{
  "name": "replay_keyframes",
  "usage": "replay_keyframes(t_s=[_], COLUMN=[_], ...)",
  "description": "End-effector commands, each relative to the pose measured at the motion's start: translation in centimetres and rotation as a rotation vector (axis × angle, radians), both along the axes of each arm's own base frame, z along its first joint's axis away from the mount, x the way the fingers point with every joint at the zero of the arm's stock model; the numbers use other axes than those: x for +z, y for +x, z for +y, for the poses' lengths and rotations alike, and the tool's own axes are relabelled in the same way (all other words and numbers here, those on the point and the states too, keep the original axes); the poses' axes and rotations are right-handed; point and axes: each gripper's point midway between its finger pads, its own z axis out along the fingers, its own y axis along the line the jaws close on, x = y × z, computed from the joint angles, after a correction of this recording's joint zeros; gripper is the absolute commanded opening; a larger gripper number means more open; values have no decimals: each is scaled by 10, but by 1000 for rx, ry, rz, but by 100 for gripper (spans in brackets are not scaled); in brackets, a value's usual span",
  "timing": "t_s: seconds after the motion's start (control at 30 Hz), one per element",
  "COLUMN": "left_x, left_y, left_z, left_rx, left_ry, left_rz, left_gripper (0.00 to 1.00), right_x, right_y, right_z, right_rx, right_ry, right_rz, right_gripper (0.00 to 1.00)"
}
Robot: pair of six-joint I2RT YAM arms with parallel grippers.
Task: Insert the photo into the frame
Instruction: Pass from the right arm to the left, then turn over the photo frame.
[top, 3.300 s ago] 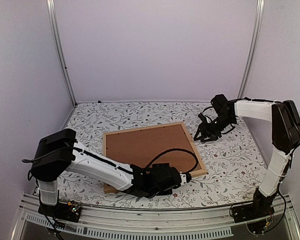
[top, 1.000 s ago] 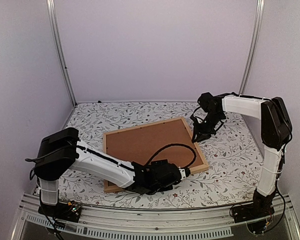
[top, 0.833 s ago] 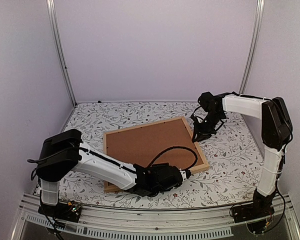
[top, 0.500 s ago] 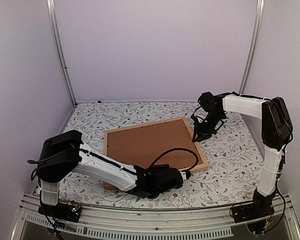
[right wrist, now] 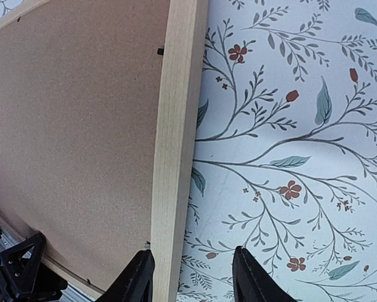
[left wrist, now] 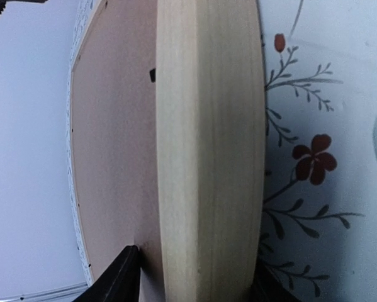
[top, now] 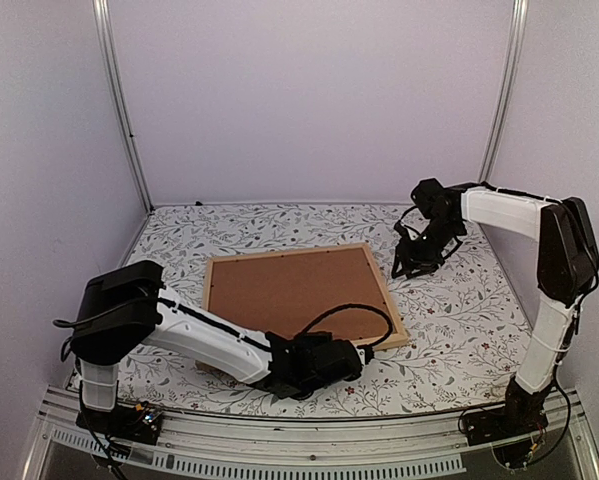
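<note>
low | left gripper [top: 362,351] straddles frame [top: 289,251] rail | right gripper [right wrist: 191,274] spread

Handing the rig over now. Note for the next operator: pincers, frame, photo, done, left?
Left pincer: straddles the frame at its near rail; grip unclear.
Right pincer: open, at the far right corner of the frame, holding nothing.
Frame: back up on the table, brown backing board in it.
Photo: not in view; under the board or not, cannot tell.
Done: board looks seated.
Left: confirm the photo is in.
</note>
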Motion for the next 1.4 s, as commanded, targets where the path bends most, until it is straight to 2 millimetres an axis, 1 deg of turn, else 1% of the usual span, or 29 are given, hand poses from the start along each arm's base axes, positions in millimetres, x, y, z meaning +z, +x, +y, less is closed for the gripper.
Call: replay_keyframes(t_s=[0.0, 0.1, 0.2, 0.27, 0.3, 0.37, 0.4, 0.47, 0.53, 0.63, 0.7, 0.83, 0.87, 0.97, 1.03, 1.17, 1.3, 1.37], left_x=[48, 73, 98, 117, 128, 151, 166, 194, 217, 251, 275, 322, 337, 369, 390, 424, 448, 461], left_y=[6, 6, 7, 10, 12, 19, 23, 32, 39, 51, 59, 76, 80, 89, 95, 105, 117, 125], left_z=[-3, -6, -7, -7, -7, -5, -6, -4, -2, 1, 4, 11, 13, 23, 31, 44, 59, 71], left_rx=[17, 6, -8, -11, -11, 0, 5, 22, 36, 58, 82, 121, 132, 157, 171, 180, 202, 224], left_ry=[-74, -99, -118, -130, -139, -158, -180, -222, -251, -277, -296, -359, -387, -452, -500, -626, -732, -799], left_rz=[-75, -93, -117, -141, -153, -174, -181, -189, -201, -257, -305, -354, -364, -382, -389, -366, -328, -299], left_gripper=[17, 12, 8, 4, 0, 0, 0, 0, 0, 0, 0, 0, 0, 0, 0, 0, 0, 0], right_x=[26, 45, 67, 80, 88, 102, 110, 126, 141, 164, 178, 191, 193, 198, 202, 209, 215, 216], right_y=[7, 12, 16, 19, 22, 26, 29, 35, 42, 48, 51, 53, 54, 55, 54, 54, 55, 55], right_z=[-8, -13, -13, -11, -10, -10, -11, -14, -20, -29, -34, -45, -50, -66, -72, -81, -90, -90], right_rx=[-36, -57, -66, -65, -64, -67, -71, -89, -113, -147, -160, -180, -191, -226, -242, -267, -292, -294], right_ry=[29, 52, 85, 108, 119, 136, 139, 138, 141, 159, 173, 172, 171, 171, 177, 183, 184, 189], right_rz=[-77, -124, -174, -210, -234, -280, -305, -362, -416, -483, -516, -548, -554, -567, -578, -596, -611, -614], right_gripper=[46, 48, 55, 62, 68, 74, 77, 82, 87, 91, 91, 91, 91, 91, 92, 92, 92, 92])
